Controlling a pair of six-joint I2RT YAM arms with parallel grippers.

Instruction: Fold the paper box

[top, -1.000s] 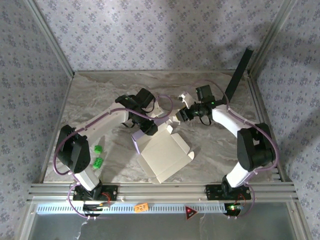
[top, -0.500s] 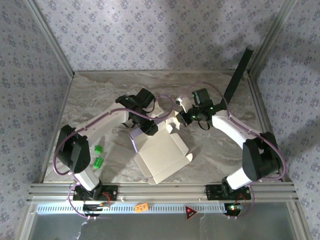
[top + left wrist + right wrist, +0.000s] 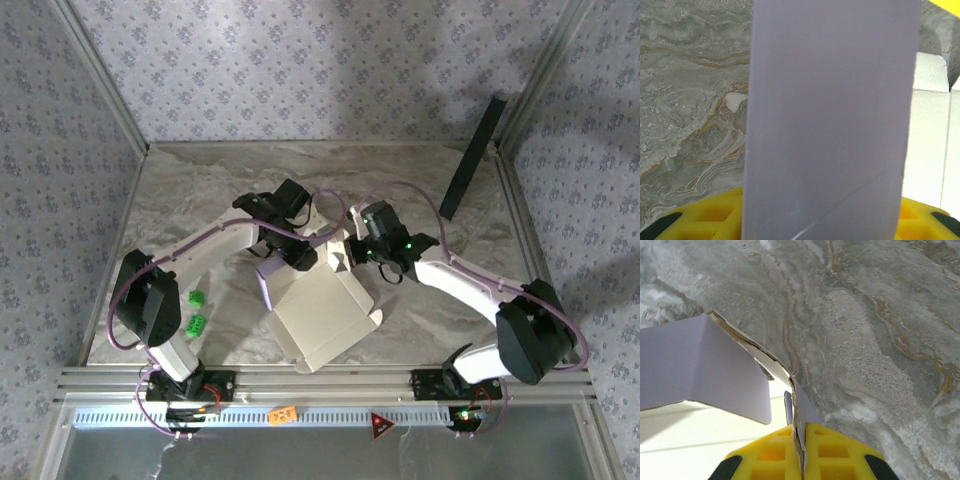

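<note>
- Paper box [image 3: 322,318]: flat on the tabletop [image 3: 180,200] at centre, between the two arms. Beige inner face up, base panel down, near corner toward the arm bases. Far and left walls raised, lavender outer face showing along the left edge. Judged partly formed, fold unfinished.
- Green blocks [image 3: 196,323]: two, small, left of the box and well apart from it, beside the left arm. No part in the fold; judged out of the way.
- Left end effector [image 3: 298,256]: at the box's far-left corner, set over the raised wall. On the left wrist view, lavender wall [image 3: 830,120] upright between the yellow fingers [image 3: 700,220], jaws standing partway apart. Cannot tell whether clamped on the wall or merely straddling it. Judged purpose: keeping that wall upright while the neighbouring side is worked.
- Right end effector [image 3: 341,256]: at the box's far edge, just beside the left one. On the right wrist view, yellow fingers [image 3: 832,452] closed flat on a thin cardboard edge, a lavender flap bent off to the left of it. Judged purpose: a firm pinch on the far flap, ready to steer it along its crease toward the held wall.
- Black panel [image 3: 472,158]: long, flat, leaning in the far right corner, well apart from the box; not involved.
</note>
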